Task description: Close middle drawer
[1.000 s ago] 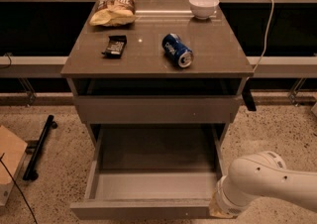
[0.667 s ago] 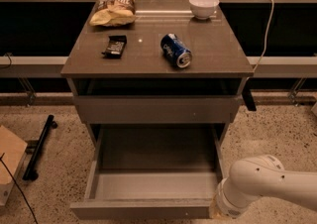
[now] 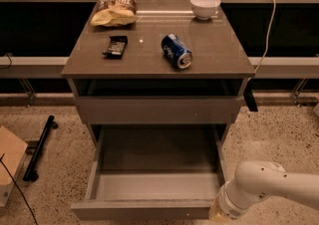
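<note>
The wide grey-brown middle drawer (image 3: 142,210) stands pulled far out below the grey-brown worktop (image 3: 219,52), which carries 1 blue drinks can (image 3: 177,51) on its side. The gripper (image 3: 217,212) sits at the drawer's right front corner, apparently touching the panel; its opening cannot be told.

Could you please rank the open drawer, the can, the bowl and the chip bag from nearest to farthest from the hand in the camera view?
The hand is at the bottom right, by the front right corner of the open drawer.
1. The drawer: right beside it.
2. The can: lying on the top, right of centre.
3. The bowl: back right corner.
4. The chip bag: back left.
</note>
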Tool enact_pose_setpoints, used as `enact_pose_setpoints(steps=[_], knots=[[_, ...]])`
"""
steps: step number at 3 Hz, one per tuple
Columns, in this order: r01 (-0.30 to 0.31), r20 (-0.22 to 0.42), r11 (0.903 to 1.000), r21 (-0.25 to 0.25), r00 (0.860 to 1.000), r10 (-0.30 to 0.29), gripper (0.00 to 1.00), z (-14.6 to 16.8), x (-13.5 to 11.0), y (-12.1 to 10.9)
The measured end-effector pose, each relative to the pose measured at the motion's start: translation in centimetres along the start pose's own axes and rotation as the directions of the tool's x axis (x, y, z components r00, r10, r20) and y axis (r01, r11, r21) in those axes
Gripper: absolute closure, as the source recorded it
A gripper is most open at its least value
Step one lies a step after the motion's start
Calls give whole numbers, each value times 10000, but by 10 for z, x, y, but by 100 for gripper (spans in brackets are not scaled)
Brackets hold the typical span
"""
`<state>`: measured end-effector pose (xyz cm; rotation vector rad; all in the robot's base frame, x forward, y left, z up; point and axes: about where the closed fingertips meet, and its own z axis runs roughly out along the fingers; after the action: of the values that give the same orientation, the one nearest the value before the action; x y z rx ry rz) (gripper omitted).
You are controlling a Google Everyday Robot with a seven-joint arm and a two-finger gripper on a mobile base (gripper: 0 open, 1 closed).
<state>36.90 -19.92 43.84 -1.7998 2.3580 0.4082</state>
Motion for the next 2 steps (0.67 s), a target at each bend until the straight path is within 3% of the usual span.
enact_pose_setpoints(steps=[1,2], knots=[[-441,537,9989,180,9976,431,100,-1,-5,-35],[-458,606,9984,346,9972,436,100,-5,-8,-44]])
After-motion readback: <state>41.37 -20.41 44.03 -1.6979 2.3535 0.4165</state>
